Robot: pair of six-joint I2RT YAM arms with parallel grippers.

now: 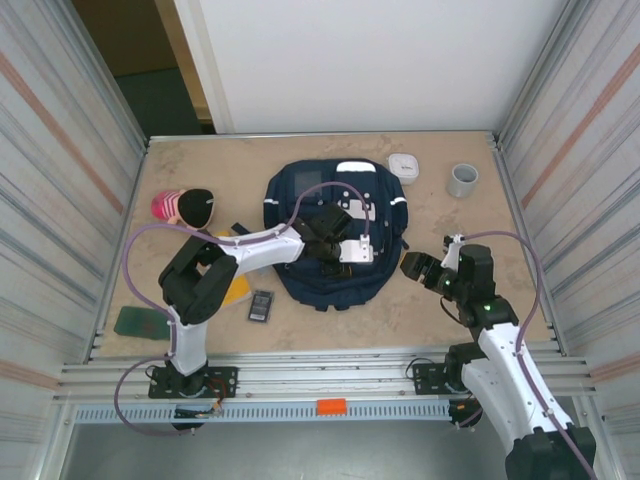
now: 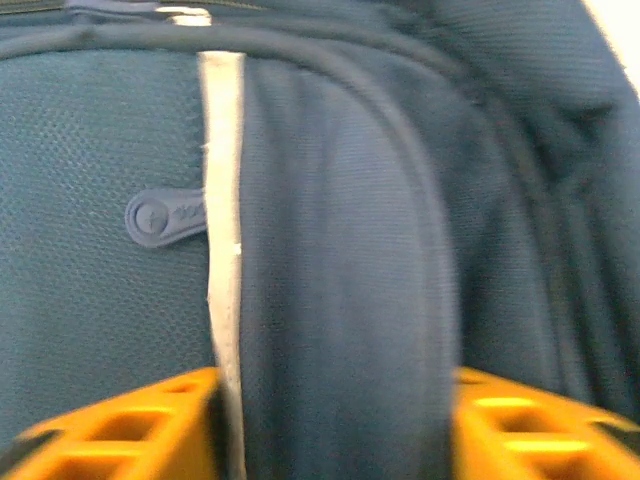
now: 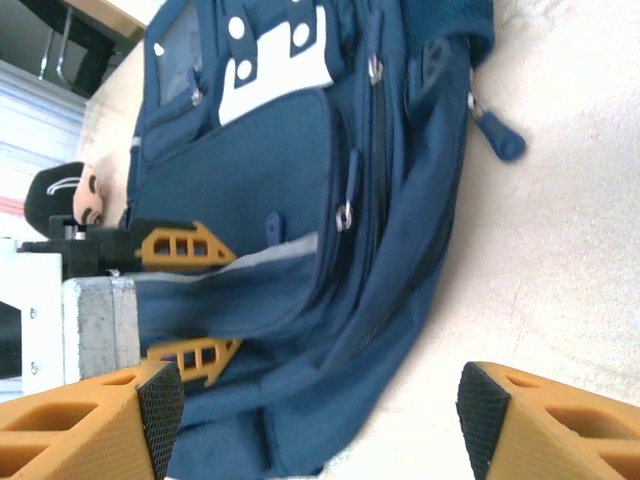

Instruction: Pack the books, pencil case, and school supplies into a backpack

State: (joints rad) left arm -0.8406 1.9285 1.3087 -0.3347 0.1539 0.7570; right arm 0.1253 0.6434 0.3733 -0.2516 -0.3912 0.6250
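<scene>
So, overhead: the backpack lies flat mid-bench, front pockets up. The left arm reaches across it from the left, and the left pincer is down on the lower front pocket. The right pincer is just beside the backpack's right edge, apart from it and pointing at it. The yellow book is left of the backpack, mostly hidden under the left arm. The green book is at the near-left corner, well apart. The black rectangle with a grey panel lies on the bench between the yellow book and the backpack's near edge. The white round device and grey cup are far right, beyond the backpack.

Left wrist: blurred and very close. The left pincer is closing on a raised fold of the backpack fabric, with an orange finger on either side of the fold. A white strip runs top to bottom just left of the fold. A small round-ended tab touches the strip's left side.

Right wrist: the right pincer is spread wide, with its fingers at the bottom corners. The backpack's edge and bare bench sit in the gap. Ahead lies the backpack, with the left pincer seen side-on, open around the pocket fold. A zip pull rests on the bench.
</scene>
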